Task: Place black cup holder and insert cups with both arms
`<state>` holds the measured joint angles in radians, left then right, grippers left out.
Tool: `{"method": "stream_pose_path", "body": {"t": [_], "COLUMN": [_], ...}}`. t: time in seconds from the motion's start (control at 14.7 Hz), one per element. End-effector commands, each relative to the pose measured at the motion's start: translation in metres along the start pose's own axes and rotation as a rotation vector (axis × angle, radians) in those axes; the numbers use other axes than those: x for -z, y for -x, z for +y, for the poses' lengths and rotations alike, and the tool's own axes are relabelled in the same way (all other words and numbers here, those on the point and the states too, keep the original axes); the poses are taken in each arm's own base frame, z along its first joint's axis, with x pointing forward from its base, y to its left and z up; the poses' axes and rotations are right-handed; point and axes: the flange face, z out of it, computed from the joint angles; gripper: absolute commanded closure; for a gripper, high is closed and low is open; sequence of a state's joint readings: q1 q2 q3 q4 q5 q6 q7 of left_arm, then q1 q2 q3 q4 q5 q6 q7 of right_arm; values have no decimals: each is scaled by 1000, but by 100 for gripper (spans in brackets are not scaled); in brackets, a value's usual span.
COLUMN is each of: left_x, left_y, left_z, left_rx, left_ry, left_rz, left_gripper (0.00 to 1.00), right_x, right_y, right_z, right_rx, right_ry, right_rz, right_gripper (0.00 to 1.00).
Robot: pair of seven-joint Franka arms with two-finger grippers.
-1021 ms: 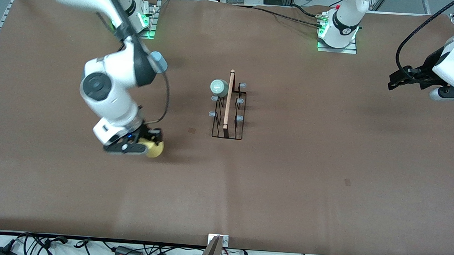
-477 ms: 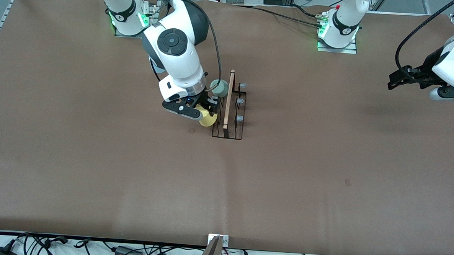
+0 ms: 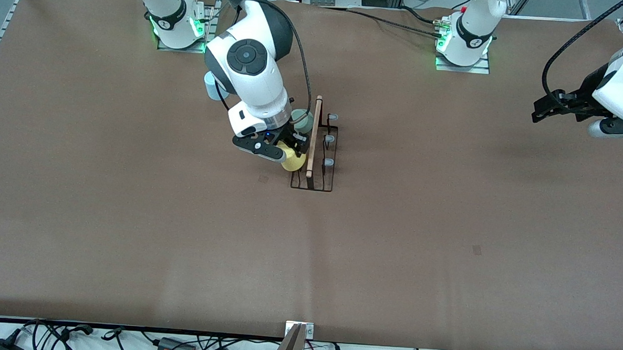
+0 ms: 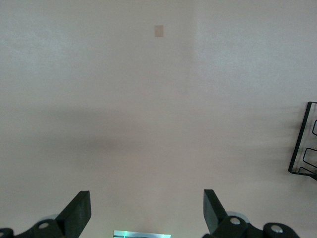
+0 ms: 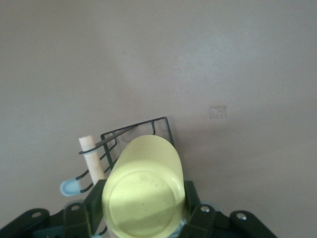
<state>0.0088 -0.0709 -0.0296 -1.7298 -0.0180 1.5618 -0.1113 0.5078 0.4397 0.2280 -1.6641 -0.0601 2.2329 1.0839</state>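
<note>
The right gripper (image 3: 290,154) has its fingers clamped on the small yellow plastic cup (image 3: 293,162), over the black wire cup holder (image 3: 314,164) mid-counter (image 3: 446,228). A pale green cup (image 3: 303,121) sits on a peg. The left gripper (image 4: 146,215) waits, fingers spread, over the counter's left-arm end.

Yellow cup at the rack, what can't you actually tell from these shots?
- Whether the yellow cup is seated on a peg: front view, the right gripper and the cup itself cover that spot.
- Most of the black cup holder: right wrist view, hidden by the cup.
- Light blue cup: front view, partly covered by the right arm.
- Left gripper, open: left wrist view cuts off most of the rack.
</note>
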Motion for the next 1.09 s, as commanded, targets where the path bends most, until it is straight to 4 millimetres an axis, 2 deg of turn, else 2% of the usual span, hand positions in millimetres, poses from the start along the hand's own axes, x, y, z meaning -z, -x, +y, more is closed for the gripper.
{"method": "stream_pose_path", "body": {"t": [0.0, 0.07, 0.14, 0.2, 0.27, 0.41, 0.48, 0.61, 0.68, 0.89, 1.02], "left_x": [5, 5, 5, 5, 5, 5, 6, 6, 5, 5, 4], "left_y": [2, 2, 3, 3, 3, 3, 3, 3, 2, 3, 2], "left_z": [-4, -5, -3, -2, -1, -1, 0, 0, 0, -1, -2], "left_rx": [-10, -9, -12, -5, -7, 1, 1, -8, -14, -13, -8], "left_ry": [16, 17, 16, 16, 15, 15, 17, 17, 17, 17, 16], "left_rz": [-10, -12, -12, -12, -12, -10, -9, -9, -10, -12, -15], "left_gripper": [0, 0, 0, 0, 0, 0, 0, 0, 0, 0, 0], "right_x": [-18, -20, -22, -21, -18, -5, 9, 51, 73, 138, 176], "right_y": [11, 12, 12, 8, 5, -4, -17, -47, -62, -123, -164], "right_z": [5, 6, 6, 8, 8, 9, 15, 39, 58, 147, 223], "right_rx": [-2, -2, -3, -8, -17, -10, -25, -50, -30, 67, 89], "right_ry": [11, 13, 15, 12, 4, -14, -28, -38, -6, 87, 142], "right_rz": [4, 2, -1, 2, 2, 16, 30, 63, 62, 44, 25], "right_gripper": [78, 74, 56, 22, 0, 0, 0, 0, 0, 0, 0]}}
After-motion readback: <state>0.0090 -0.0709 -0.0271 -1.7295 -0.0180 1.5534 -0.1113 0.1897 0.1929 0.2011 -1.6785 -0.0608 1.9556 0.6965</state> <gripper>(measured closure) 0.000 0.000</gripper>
